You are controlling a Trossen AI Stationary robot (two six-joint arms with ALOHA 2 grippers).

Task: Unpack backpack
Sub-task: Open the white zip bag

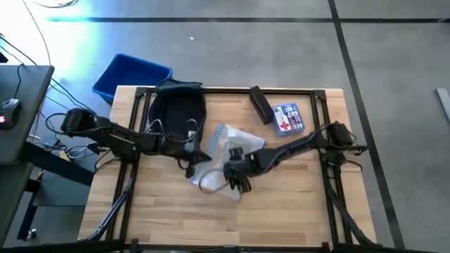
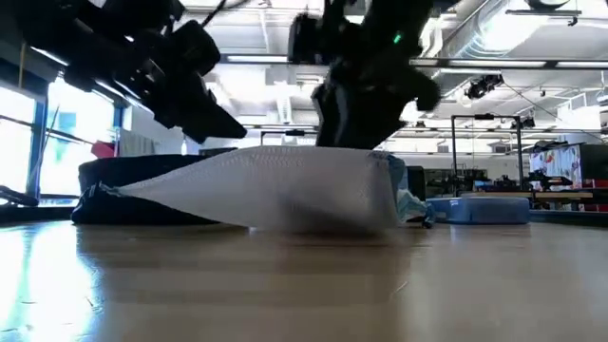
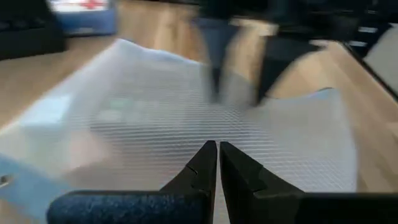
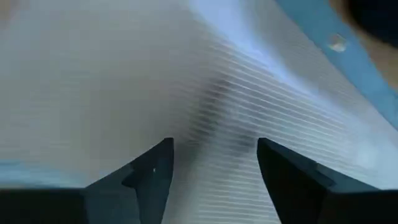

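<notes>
Backpack lying flat at the far left part of the wooden surface, mouth open toward the middle, bright blue bin just off the far-left corner behind it. Just beside the backpack's opening, a clear mesh-textured pouch with a blue edge, already out and resting on the surface. Left claw low at the pouch's near-left edge, pressed together, tips meeting with nothing seen between them. Right claw poised directly over the pouch, spread wide, ribbed plastic filling the gap below it, no contact visible yet. Farther right, well apart, a first-aid kit and a dark rectangular case lying near the far edge.

Step in hand, by the look of it: handling the pouch just pulled clear. Next move calls for dropping the spread claw onto the pouch, pinching the slippery film firmly, then carrying it away from the backpack's mouth, clearing the way for another reach inside.
</notes>
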